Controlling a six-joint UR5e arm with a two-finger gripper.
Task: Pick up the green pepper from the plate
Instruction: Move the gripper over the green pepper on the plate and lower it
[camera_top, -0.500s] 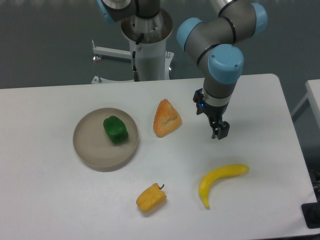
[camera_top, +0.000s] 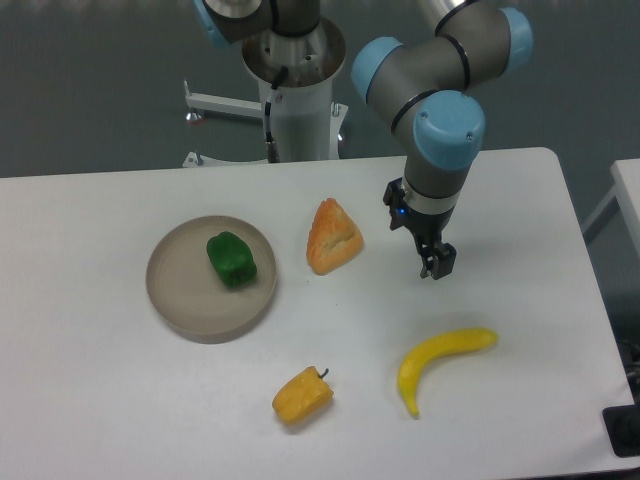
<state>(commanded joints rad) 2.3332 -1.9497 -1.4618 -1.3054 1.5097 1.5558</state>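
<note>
The green pepper is a small glossy dark-green block lying on the round beige-grey plate, toward the plate's right side, at the left-centre of the white table. My gripper hangs far to the right of the plate, pointing down above bare table between the pastry and the banana. Its black fingers look close together with nothing between them, but the angle hides the gap.
An orange triangular pastry lies between the plate and my gripper. A yellow banana sits at the front right, and a yellow-orange pepper with a stem at the front centre. The arm's base column stands behind the table.
My gripper and wrist have barely moved in the view. The pepper, the plate and the other items have not moved.
</note>
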